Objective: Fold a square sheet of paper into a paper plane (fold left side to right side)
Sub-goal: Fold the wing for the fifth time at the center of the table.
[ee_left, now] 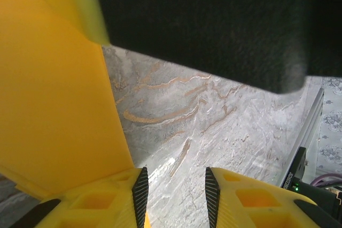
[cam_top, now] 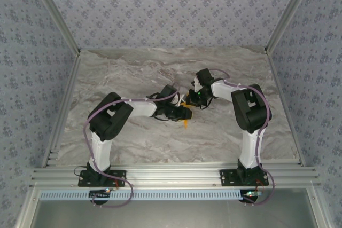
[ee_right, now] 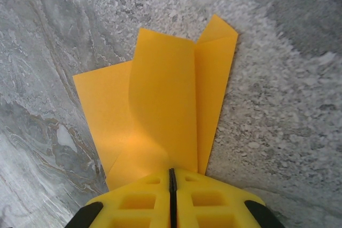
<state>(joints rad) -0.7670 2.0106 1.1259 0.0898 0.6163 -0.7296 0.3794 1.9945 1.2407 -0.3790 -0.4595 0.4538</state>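
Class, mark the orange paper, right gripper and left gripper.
orange paper point(ee_right: 160, 89): right wrist view, middle folded flap.
right gripper point(ee_right: 172, 177): right wrist view, seam between shut fingertips.
left gripper point(ee_left: 173, 185): left wrist view, gap between fingertips.

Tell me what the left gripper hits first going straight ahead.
Likely the bare marble table, seen between the open fingers of the left gripper; the orange paper stands off to the side. Depth unclear.

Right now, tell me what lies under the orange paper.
Grey marbled table shows around the folded orange paper, so table lies below it. The patch directly beneath is covered by the paper and cannot be seen.
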